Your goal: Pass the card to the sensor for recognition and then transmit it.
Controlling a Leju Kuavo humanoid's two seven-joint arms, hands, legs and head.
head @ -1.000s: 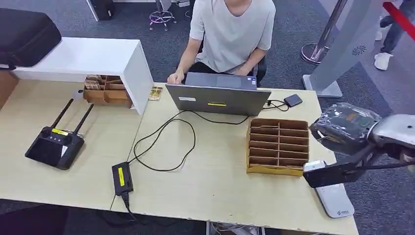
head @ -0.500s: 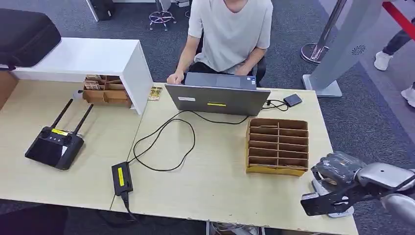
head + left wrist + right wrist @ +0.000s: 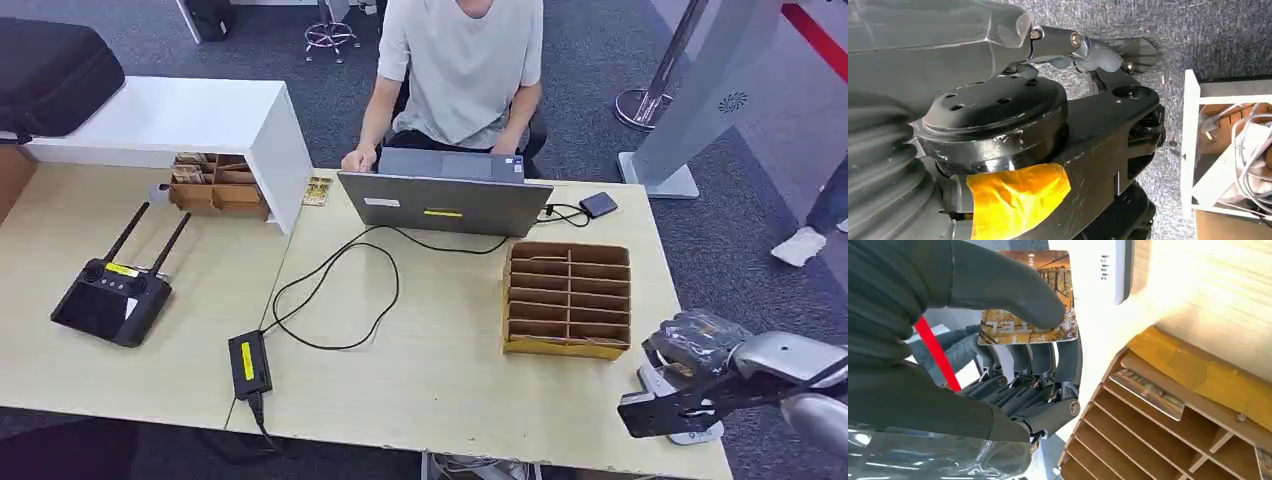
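Note:
My right hand (image 3: 692,345), wrapped in clear plastic, hovers low at the table's right front corner, over the white sensor (image 3: 703,433). In the right wrist view its thumb (image 3: 998,290) and dark fingers pinch a brown and gold card (image 3: 1018,332), held flat just short of the white sensor (image 3: 1093,270). Whether the card touches the sensor cannot be told. The cardboard slot organizer (image 3: 568,297) stands just left of the hand; one of its slots (image 3: 1148,390) holds a card. The left wrist view shows my left hand's grey ribbed cover (image 3: 873,165), its fingers unclear.
A person (image 3: 465,70) sits behind an open laptop (image 3: 445,200) at the table's far edge. A black adapter (image 3: 249,362) with a looping cable, a black controller with antennas (image 3: 110,300), a white shelf (image 3: 180,120) and a card tray (image 3: 215,185) lie to the left.
My right hand has dropped from beside the organizer's far right corner to low over the sensor, then stayed almost still. A passer-by at the right edge has walked on.

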